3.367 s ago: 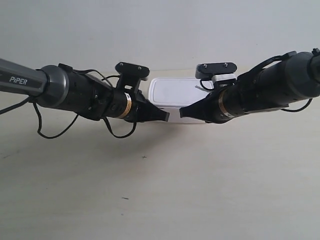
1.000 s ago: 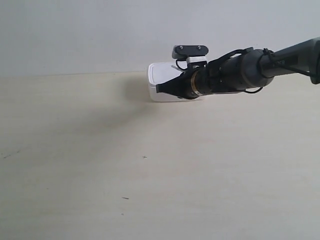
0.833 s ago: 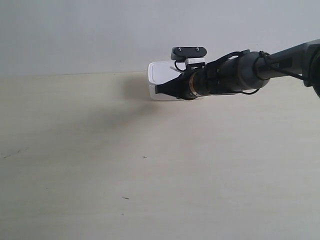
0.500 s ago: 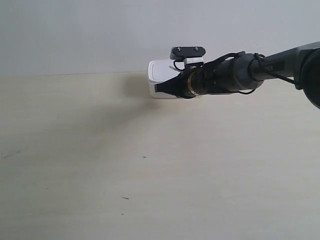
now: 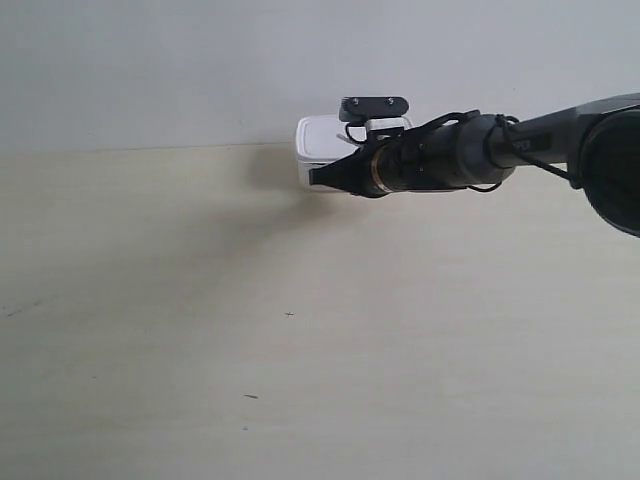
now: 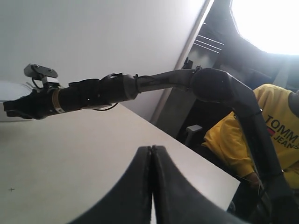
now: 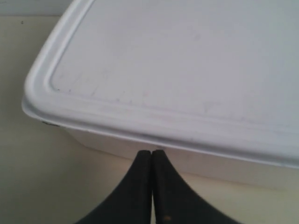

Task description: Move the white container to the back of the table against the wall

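Note:
The white container (image 5: 318, 140) sits at the far edge of the table (image 5: 300, 350), right by the wall (image 5: 200, 70); the arm hides its right part. My right gripper (image 5: 315, 178) is shut, its tips against the container's front side just under the lid rim. In the right wrist view the closed tips of the right gripper (image 7: 152, 151) touch the side wall of the white container (image 7: 187, 60). My left gripper (image 6: 152, 148) is shut on nothing, held above the table far from the box, and is out of the exterior view.
A few tiny dark specks (image 5: 289, 314) mark the table. In the left wrist view the right arm (image 6: 93, 93) stretches across the table, and a person in a yellow shirt (image 6: 275, 126) sits beyond the table's edge (image 6: 210, 172).
The left arm has withdrawn from the exterior view. Over the last second the right gripper and the container have slid slightly back toward the wall.

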`<state>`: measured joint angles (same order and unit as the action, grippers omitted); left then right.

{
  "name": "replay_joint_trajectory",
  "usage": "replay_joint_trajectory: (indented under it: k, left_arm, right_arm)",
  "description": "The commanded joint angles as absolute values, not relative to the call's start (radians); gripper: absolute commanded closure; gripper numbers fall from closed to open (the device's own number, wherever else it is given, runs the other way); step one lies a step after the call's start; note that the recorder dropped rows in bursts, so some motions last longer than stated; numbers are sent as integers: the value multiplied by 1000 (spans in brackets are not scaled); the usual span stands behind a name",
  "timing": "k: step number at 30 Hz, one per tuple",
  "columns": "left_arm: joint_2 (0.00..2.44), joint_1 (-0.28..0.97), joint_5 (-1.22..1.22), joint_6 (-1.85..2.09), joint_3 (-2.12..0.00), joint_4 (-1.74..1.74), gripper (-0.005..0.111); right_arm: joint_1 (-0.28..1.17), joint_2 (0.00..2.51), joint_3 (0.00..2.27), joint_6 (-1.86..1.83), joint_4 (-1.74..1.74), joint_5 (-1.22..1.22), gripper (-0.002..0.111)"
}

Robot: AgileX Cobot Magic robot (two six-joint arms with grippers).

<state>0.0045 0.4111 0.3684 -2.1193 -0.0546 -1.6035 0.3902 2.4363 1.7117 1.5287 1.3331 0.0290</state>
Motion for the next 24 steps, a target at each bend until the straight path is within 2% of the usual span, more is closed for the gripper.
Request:
replay_joint_trajectory:
  k: [1, 24]
  left_arm:
    - [0, 407, 345, -2123, -39, -1593, 107]
    - [0, 407, 328, -2123, -36, -1640, 107]
  right_arm:
    - [385, 2456, 1750, 1526, 1336, 35, 108]
    - [385, 2518, 1871, 1510, 1345, 145, 108]
